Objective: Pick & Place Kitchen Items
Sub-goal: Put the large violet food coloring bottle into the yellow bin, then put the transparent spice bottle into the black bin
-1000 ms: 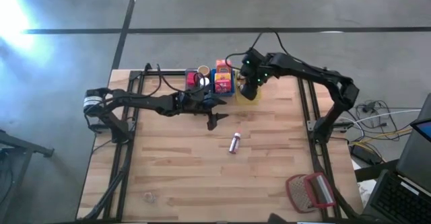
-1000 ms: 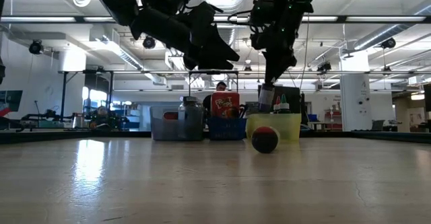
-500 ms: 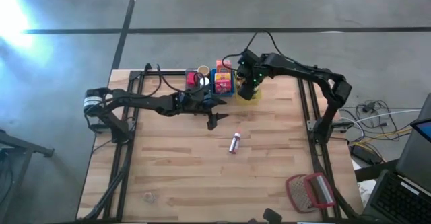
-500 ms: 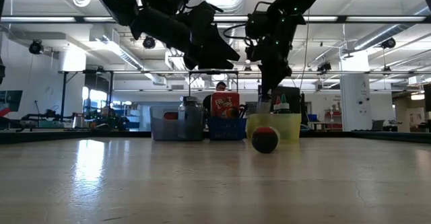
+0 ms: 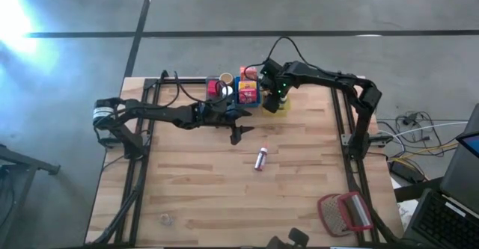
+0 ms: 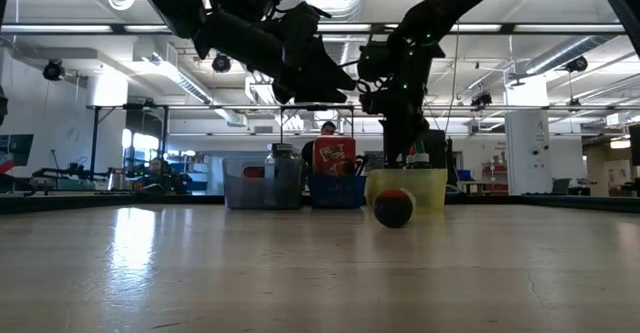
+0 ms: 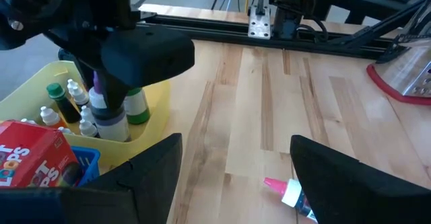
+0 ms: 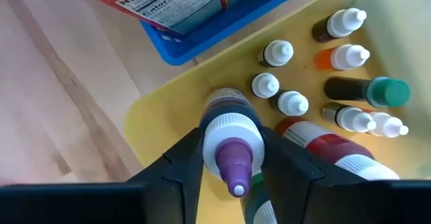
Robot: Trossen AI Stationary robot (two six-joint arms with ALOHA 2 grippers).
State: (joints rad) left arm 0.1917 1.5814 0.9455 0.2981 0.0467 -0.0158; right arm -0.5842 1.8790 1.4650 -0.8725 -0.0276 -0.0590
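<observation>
My right gripper (image 8: 232, 140) is shut on a small dark bottle with a purple cap (image 8: 234, 162) and reaches down into the yellow bin (image 5: 275, 103) at the table's far side. Several small white-capped bottles (image 8: 279, 103) and a green-capped one (image 8: 377, 91) stand in that bin. A pink-capped bottle (image 5: 260, 158) lies on its side mid-table. My left gripper (image 5: 236, 134) hangs open above the table, in front of the bins, with nothing between its fingers (image 7: 155, 170). My right gripper pinches the bottle's upper end, at the white collar (image 8: 229, 126) under the purple cap, between its two fingers. The fingers (image 7: 128, 89) come from above, pointing steeply down. The bottle hangs upright, cap up, with its lower end (image 7: 113, 128) inside the yellow bin among the other bottles.
A blue bin (image 6: 335, 190) holding a red box (image 7: 37, 153) and a grey bin (image 6: 262, 188) stand left of the yellow one. A red-framed mesh object (image 5: 344, 211) lies at the near right corner. Black rails (image 5: 340, 114) run along the table's sides.
My right gripper has gone down, and a little toward the table's left edge, carrying the purple-capped bottle from above the yellow bin down into it. The bottle stays upright. The left arm has kept still.
</observation>
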